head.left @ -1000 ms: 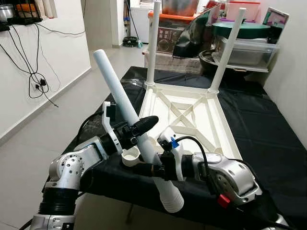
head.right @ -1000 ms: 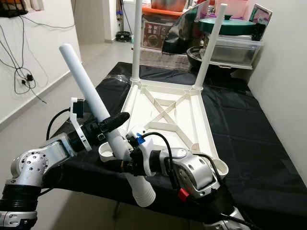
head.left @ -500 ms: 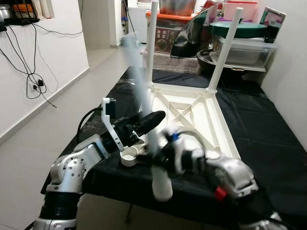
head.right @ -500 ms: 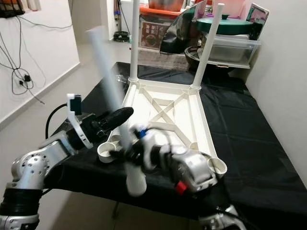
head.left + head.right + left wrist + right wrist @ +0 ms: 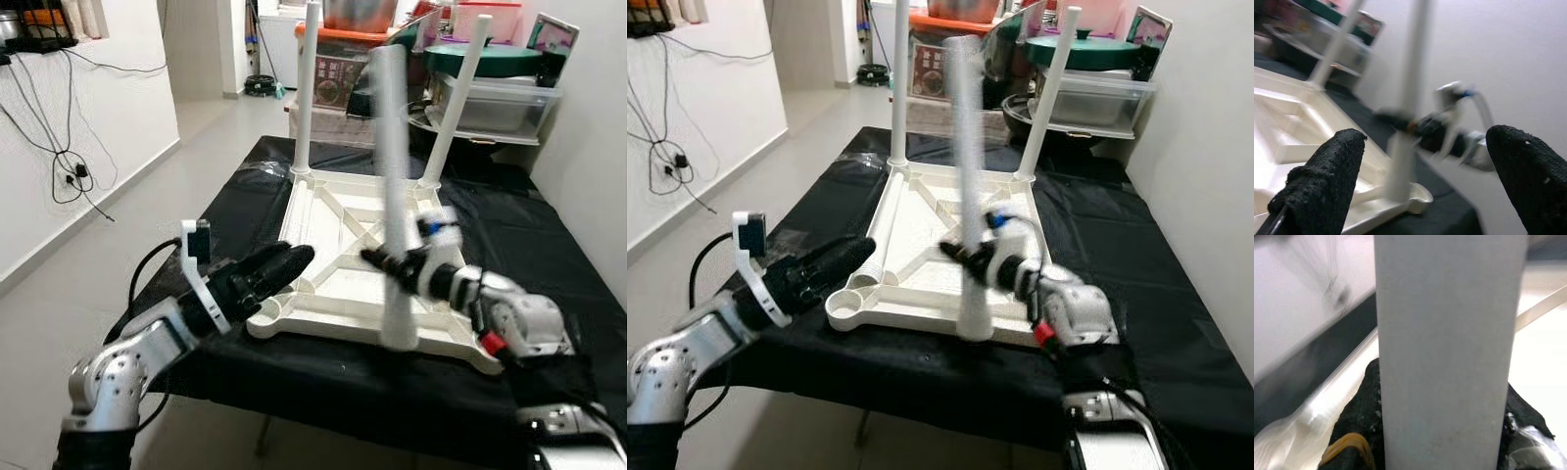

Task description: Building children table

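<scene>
- Two white legs (image 5: 307, 88) already stand fitted in the far corners of the upturned white table top (image 5: 343, 269), which lies on the black-covered work table (image 5: 549, 264).
- Third leg (image 5: 392, 186): clamped near its lower part between the fingers of the right gripper (image 5: 392, 266), long axis close to vertical, threaded end down and blurred.
- Key relation: the leg's lower end hangs at the top's near edge, between the two near corner sockets; the near-right socket (image 5: 487, 351) lies to its right, the near-left socket (image 5: 846, 305) to its left.
- Left gripper (image 5: 269, 274): fingers spread and empty, held in the air near the near-left socket, apart from the leg.
- Judgement: the right arm is placed to carry the leg over; seating needs the axis kept upright over a socket.
</scene>
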{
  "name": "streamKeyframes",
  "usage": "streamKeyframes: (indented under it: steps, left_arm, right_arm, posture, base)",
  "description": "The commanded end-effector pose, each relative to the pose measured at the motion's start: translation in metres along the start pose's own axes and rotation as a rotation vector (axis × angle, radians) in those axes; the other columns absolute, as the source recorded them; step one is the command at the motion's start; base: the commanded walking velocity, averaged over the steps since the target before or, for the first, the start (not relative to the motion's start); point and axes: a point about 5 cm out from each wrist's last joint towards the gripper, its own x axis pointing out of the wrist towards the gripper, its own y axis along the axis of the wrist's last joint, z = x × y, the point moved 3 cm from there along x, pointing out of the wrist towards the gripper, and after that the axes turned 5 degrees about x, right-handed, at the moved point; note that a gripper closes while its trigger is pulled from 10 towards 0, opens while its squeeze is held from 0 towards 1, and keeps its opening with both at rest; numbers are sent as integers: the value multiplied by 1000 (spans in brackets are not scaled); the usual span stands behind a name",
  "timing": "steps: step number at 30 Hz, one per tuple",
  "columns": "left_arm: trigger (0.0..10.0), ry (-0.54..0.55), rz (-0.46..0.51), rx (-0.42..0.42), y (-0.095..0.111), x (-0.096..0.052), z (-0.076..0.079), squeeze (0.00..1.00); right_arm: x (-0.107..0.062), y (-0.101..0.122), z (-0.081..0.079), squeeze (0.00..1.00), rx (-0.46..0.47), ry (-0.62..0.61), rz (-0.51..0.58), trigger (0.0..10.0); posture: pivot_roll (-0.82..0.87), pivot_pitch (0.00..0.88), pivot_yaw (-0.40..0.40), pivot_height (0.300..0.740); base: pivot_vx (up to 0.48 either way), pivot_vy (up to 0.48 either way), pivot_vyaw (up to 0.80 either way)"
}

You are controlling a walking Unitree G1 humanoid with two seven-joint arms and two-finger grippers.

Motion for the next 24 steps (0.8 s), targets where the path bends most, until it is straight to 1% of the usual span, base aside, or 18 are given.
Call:
streamKeyframes:
  steps: [1, 2, 3, 4, 5, 6, 7, 9, 10, 12, 13, 15, 16, 17, 18, 19, 23, 24]
  left_arm:
    - [10000, 40, -13, 39, -1, -1, -3, 0]
    - [10000, 40, -13, 39, -1, -1, -3, 0]
    - [10000, 59, -32, 58, -3, -3, -7, 0]
    - [10000, 59, -32, 58, -3, -3, -7, 0]
    - [10000, 69, -53, 76, -4, -5, -9, 0]
    - [10000, 69, -53, 76, -4, -5, -9, 0]
    - [10000, 73, -80, 103, -6, -6, -10, 0]
    - [10000, 73, -80, 103, -6, -6, -10, 0]
    - [10000, 98, -129, 173, -9, -8, -16, 0]
    - [10000, 110, -140, 196, -9, -9, -18, 0]
    - [10000, 110, -140, 196, -9, -9, -18, 0]
    - [10000, 123, -145, 207, -6, -10, -23, 0]
    - [10000, 123, -145, 207, -6, -10, -23, 0]
    - [10000, 124, -152, 208, -6, -11, -25, 0]
    - [10000, 124, -152, 208, -6, -11, -25, 0]
    - [10000, 120, -171, 212, -9, -12, -26, 0]
    - [10000, 109, -186, 218, -12, -11, -26, 0]
    - [10000, 95, -194, 215, -13, -10, -24, 0]
  right_arm:
    - [2, 14, -2, 0, 78, -26, 97, 0]
    - [2, 14, -2, 0, 78, -26, 97, 0]
    - [3, 22, -5, 0, 133, -27, 150, 0]
    - [3, 22, -5, 0, 133, -27, 150, 0]
    - [4, 29, -12, 0, 172, -9, 189, 0]
    - [4, 29, -12, 0, 172, -9, 189, 0]
    - [4, 36, -20, 0, 202, 22, 220, 0]
    - [4, 36, -20, 0, 202, 22, 220, 0]
    - [3, 44, -36, 0, 244, 82, 255, 0]
    - [3, 46, -41, 0, 258, 95, 262, 0]
    - [3, 46, -41, 0, 258, 95, 262, 0]
    - [0, 44, -65, 0, 257, 174, 288, 0]
    - [0, 44, -65, 0, 257, 174, 288, 0]
    - [-5, 38, -91, 0, 218, 267, 302, 0]
    - [-5, 38, -91, 0, 218, 267, 302, 0]
    - [-7, 29, -108, 0, 185, 320, 294, 0]
    - [-7, 19, -117, 0, 167, 333, 272, 0]
    - [-6, 10, -124, 0, 152, 342, 249, 0]
  posture:
    - [44, 0, -73, 740]
    - [44, 0, -73, 740]
    - [43, 0, -67, 740]
    - [43, 0, -67, 740]
    - [45, 0, -66, 740]
    - [45, 0, -66, 740]
    - [47, 0, -66, 740]
    - [47, 0, -66, 740]
    - [46, 0, -64, 740]
    - [46, 0, -64, 740]
    - [46, 0, -64, 740]
    - [48, 0, -61, 740]
    - [48, 0, -61, 740]
    - [47, 0, -57, 740]
    - [47, 0, -57, 740]
    - [47, 0, -54, 740]
    - [45, 0, -49, 740]
    - [45, 0, -47, 740]
  base:
    - [0, 0, 0]
    - [0, 0, 0]
    - [0, 0, 0]
    - [0, 0, 0]
    - [0, 0, 0]
    - [0, 0, 0]
    - [0, 0, 0]
    - [0, 0, 0]
    - [0, 0, 0]
    - [0, 0, 0]
    - [0, 0, 0]
    - [0, 0, 0]
    - [0, 0, 0]
    - [0, 0, 0]
    - [0, 0, 0]
    - [0, 0, 0]
    - [0, 0, 0]
    - [0, 0, 0]
